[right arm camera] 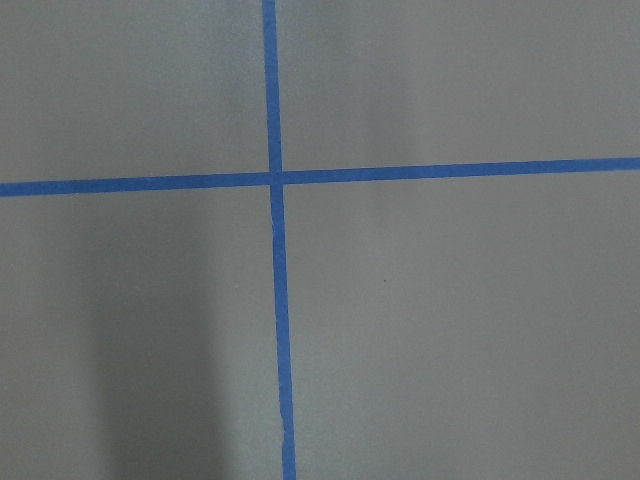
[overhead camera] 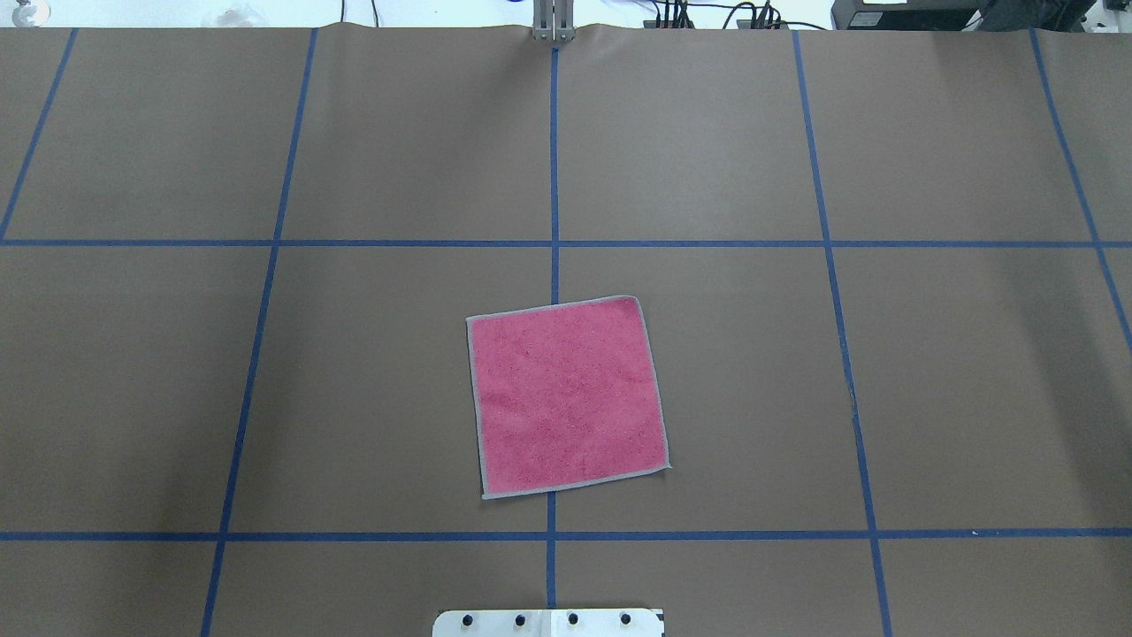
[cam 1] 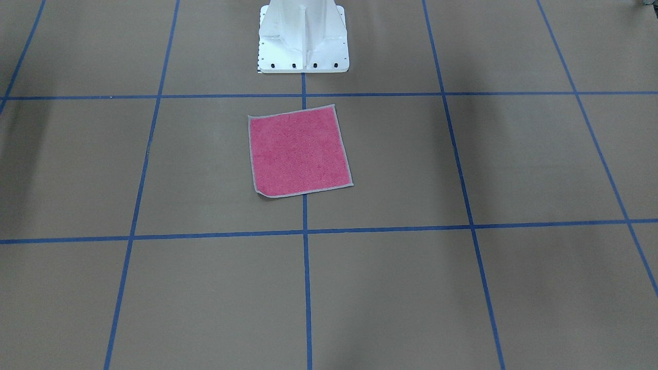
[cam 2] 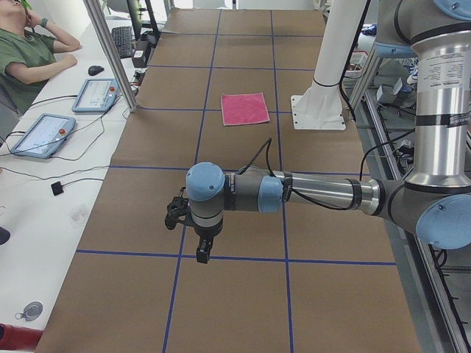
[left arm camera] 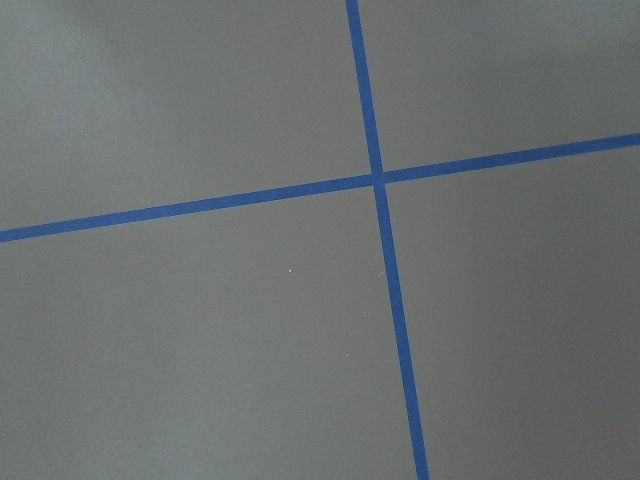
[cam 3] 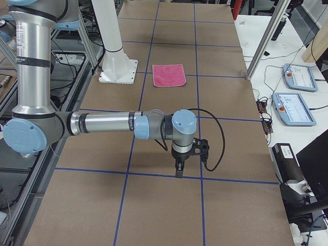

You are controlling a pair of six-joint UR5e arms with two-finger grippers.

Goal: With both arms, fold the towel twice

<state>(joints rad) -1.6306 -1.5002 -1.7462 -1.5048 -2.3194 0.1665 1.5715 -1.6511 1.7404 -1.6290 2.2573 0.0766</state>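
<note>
The towel [cam 1: 300, 152] lies flat and unfolded, pink-red face up with its light grey border all round, near the pedestal at the table's middle [overhead camera: 566, 396]. It also shows in the exterior left view [cam 2: 244, 109] and in the exterior right view [cam 3: 169, 75]. The left arm reaches out over the table's left end; its gripper [cam 2: 204, 254] points down, far from the towel. The right arm does the same at the right end; its gripper [cam 3: 178, 171] points down. I cannot tell whether either is open or shut. The wrist views show only bare table and blue tape.
The white pedestal base [cam 1: 303, 38] stands just behind the towel. Blue tape lines [overhead camera: 554, 265] divide the brown table into squares. An operator [cam 2: 29, 59] and control tablets [cam 2: 44, 134] are at a side desk; more tablets [cam 3: 292, 108] show beside the table.
</note>
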